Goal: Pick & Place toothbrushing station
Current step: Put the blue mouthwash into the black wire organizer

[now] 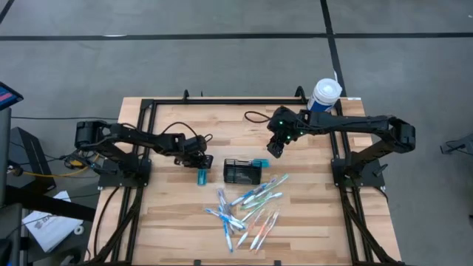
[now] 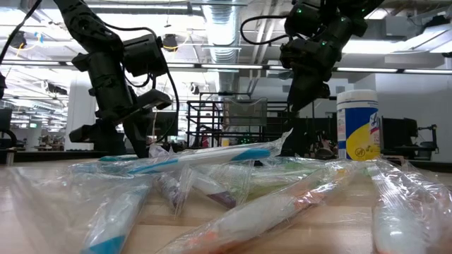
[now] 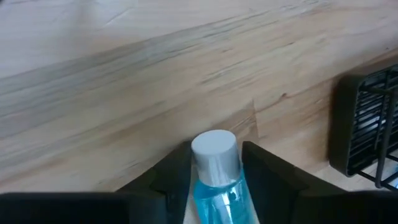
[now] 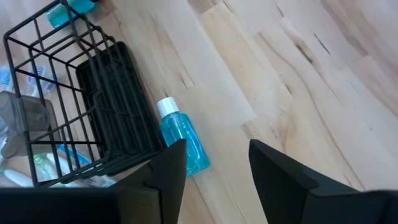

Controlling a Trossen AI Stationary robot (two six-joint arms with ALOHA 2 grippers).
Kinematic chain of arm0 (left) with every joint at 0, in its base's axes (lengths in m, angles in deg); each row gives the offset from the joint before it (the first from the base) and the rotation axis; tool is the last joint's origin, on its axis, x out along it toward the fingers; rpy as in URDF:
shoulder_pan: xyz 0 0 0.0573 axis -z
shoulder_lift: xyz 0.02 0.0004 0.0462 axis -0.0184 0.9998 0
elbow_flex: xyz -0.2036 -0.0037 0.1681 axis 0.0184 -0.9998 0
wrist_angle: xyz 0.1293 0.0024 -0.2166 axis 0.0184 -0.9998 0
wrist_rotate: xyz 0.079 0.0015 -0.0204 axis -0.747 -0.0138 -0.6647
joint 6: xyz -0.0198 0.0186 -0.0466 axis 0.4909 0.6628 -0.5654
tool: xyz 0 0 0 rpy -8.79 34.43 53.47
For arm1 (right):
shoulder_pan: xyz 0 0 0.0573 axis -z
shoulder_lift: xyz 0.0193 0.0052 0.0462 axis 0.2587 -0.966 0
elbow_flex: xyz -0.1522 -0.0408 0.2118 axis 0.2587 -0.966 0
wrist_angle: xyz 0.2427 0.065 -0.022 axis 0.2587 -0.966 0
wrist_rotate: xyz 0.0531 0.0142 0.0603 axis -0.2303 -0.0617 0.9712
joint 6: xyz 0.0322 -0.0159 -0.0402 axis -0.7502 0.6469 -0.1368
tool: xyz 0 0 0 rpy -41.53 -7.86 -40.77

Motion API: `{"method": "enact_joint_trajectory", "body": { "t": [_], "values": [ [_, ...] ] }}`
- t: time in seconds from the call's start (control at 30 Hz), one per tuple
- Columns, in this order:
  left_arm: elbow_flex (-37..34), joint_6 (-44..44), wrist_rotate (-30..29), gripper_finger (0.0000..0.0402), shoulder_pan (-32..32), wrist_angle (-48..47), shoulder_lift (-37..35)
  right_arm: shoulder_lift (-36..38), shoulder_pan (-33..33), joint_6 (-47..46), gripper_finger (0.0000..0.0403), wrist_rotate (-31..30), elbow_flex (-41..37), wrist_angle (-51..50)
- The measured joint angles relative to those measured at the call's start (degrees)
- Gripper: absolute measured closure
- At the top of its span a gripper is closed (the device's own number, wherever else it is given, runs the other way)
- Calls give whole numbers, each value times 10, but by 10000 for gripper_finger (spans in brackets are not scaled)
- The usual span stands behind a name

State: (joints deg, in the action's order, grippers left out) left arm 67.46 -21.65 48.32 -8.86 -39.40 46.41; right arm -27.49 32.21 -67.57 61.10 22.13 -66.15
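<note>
Left gripper (image 3: 214,180) at the bottle (image 3: 217,177)
We see its fingers open around the bottle beside the caddy (image 1: 242,171); right gripper (image 4: 214,168) open, empty.

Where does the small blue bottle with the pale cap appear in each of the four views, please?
High view: the blue bottle lies just left of the black wire-mesh caddy.
Low view: not visible; bagged toothbrushes fill the foreground.
Left wrist view: low in the picture, framed by the open left gripper.
Right wrist view: top left, beyond the caddy.
Shared landmark: the caddy, next to the bottle wherever it shows.
</note>
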Motion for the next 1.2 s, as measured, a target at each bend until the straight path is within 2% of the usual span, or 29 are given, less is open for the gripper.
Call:
{"method": "enact_joint_trajectory", "body": {
  "t": [0.2, 0.5, 0.73, 1.03, 1.2],
  "values": [
    [0, 0, 0, 319, 2, 1, 3, 0, 10, 3, 238, 1, 0, 13],
    [-1, 6, 2, 319, 2, 36, 22, 0, 26, 3, 241, 14, 0, 27],
    [-3, 44, -75, 320, -20, 91, -29, 5, 40, 4, 242, 15, 0, 32],
    [-3, 85, -125, 320, -28, 133, -105, 42, 61, 11, 245, 16, 0, 34],
    [-2, 167, -150, 320, -23, 221, -142, 58, 79, 12, 248, 16, 0, 34]
  ]
}}
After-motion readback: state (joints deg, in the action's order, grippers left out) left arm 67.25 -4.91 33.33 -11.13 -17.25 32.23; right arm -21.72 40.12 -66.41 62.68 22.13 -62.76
